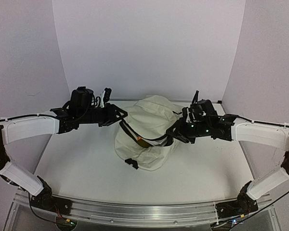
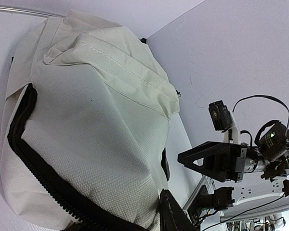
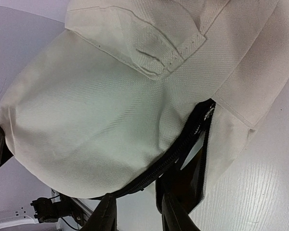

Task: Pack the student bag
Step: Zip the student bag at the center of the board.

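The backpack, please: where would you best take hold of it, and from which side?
Probably the black zipper edge of the backpack, coming in from left and right: it lies slumped on the table, and that band runs crosswise, firmer than loose cloth.

1. The student bag [image 1: 151, 132] sat mid-table [image 1: 77, 159], blocking the straight path between the arms.
2. The left gripper [image 1: 120, 117] and right gripper [image 1: 176, 134] crowded its flanks.
3. Open tabletop lay in front and to both sides.
4. Little room showed before the back wall [image 1: 149, 48].
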Motion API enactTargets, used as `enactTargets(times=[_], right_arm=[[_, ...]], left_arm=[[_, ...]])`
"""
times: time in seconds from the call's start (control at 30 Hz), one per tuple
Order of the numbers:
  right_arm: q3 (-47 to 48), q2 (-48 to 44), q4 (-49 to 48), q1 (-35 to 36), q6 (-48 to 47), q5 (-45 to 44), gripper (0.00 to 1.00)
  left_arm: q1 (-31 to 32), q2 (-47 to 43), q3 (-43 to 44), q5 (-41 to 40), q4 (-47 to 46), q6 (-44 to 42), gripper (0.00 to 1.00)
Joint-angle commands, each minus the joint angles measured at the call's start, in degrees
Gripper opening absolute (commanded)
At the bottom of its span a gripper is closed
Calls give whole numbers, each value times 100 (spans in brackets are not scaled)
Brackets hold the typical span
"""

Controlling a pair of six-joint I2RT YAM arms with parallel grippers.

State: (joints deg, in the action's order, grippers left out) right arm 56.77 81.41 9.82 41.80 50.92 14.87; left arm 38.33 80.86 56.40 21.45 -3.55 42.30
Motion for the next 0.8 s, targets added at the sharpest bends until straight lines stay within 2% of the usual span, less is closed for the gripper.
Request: enactTargets(times=[0.0,0.3,0.77], right_arm=[[-51,131,-191,138,185,-351,31],[-26,378,-183,291,341,-822,30],[166,767,-261,340,332,-1138,23]], left_arm=[[17,8,150,17,-318,62,27],[13,35,134,44,-380,77,1],[17,38,134,82,-393,103,0]])
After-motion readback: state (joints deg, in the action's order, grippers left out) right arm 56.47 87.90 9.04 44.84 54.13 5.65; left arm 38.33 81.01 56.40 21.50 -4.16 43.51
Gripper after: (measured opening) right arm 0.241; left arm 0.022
